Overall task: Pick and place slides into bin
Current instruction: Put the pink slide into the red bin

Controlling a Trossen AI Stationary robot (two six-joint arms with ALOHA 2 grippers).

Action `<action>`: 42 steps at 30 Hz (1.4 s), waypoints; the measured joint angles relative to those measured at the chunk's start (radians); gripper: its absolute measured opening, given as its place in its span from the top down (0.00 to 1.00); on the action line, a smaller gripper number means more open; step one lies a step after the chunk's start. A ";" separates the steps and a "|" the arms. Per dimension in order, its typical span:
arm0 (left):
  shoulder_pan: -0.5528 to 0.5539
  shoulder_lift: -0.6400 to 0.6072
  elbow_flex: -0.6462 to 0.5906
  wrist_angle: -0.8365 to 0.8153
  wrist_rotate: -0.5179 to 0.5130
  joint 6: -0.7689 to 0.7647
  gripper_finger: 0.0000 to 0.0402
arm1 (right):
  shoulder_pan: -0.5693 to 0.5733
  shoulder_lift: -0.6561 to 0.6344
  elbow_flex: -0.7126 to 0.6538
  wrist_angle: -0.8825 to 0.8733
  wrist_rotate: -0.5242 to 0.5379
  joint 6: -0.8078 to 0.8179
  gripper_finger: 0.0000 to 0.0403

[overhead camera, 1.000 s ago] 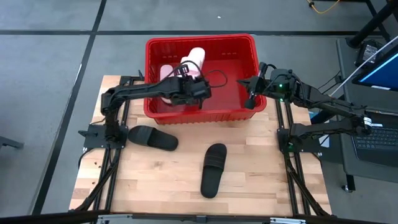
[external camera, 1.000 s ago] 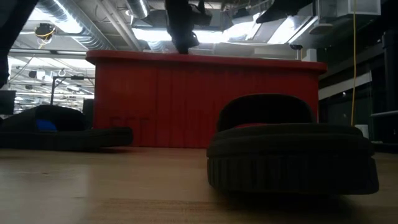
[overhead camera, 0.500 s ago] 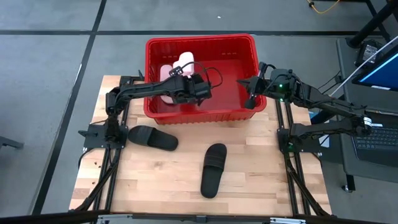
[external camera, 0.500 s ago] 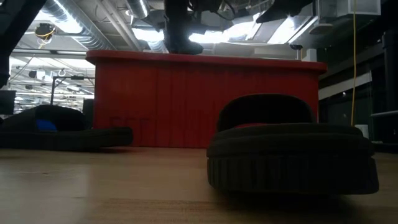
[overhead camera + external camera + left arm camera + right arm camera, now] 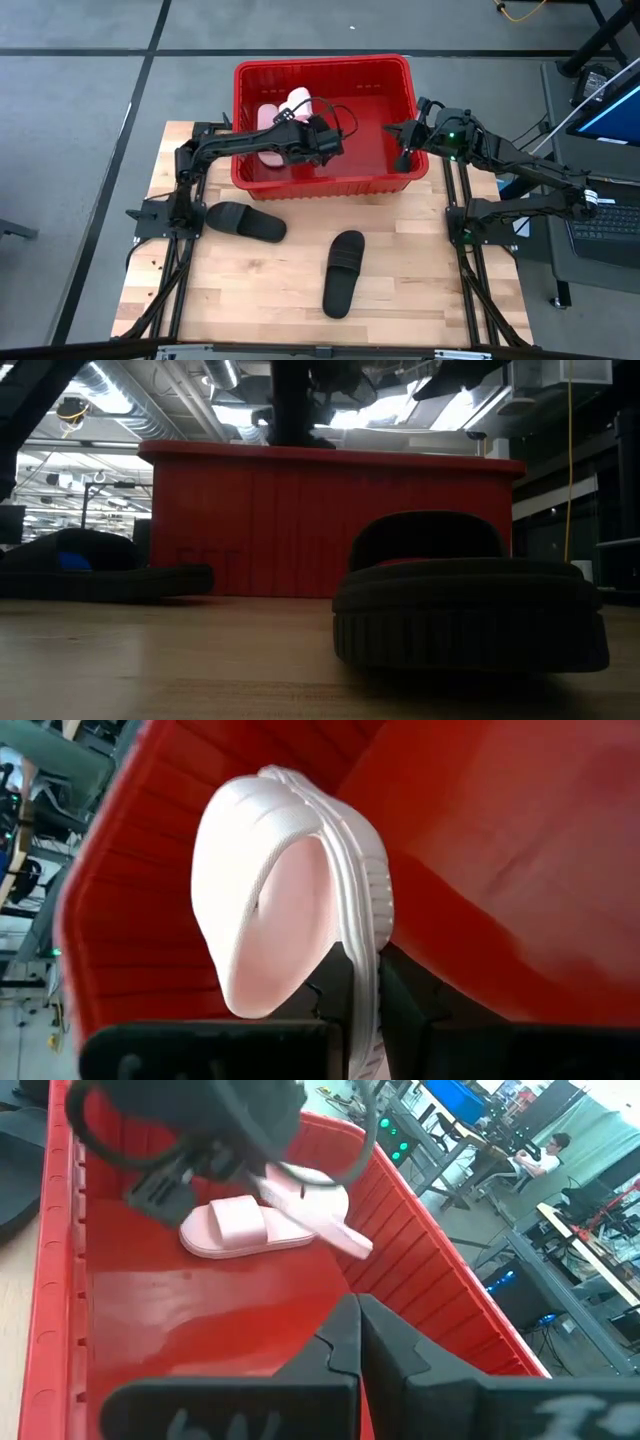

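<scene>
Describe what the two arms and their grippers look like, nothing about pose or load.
Both arms are dark, slim, jointed links. The left gripper is black and blocky, with a thin black cable looping beside it. The right gripper is black too, with a small green light glowing on the wrist behind it. No lettering is readable on either.

Four slides counted: two black, one flat on the desk and another beside it; two pale pink, one lying inside, one held above. One red bin. Two arms.
</scene>
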 joint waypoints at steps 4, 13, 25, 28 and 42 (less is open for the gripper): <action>0.004 0.047 0.000 0.001 -0.006 -0.013 0.94 | -0.004 0.000 0.000 0.000 0.001 0.001 0.99; 0.029 0.101 -0.001 0.020 0.005 -0.077 0.94 | -0.011 0.000 0.000 0.001 0.001 0.000 0.99; 0.041 0.121 -0.002 0.079 0.019 -0.041 0.94 | -0.011 0.000 0.000 -0.010 0.001 -0.003 0.99; 0.043 0.141 -0.002 0.090 0.021 -0.047 0.94 | -0.011 0.000 0.000 -0.013 0.002 -0.002 0.99; 0.047 0.199 -0.002 0.094 0.013 -0.090 0.94 | -0.011 0.000 0.000 -0.018 0.002 -0.002 0.99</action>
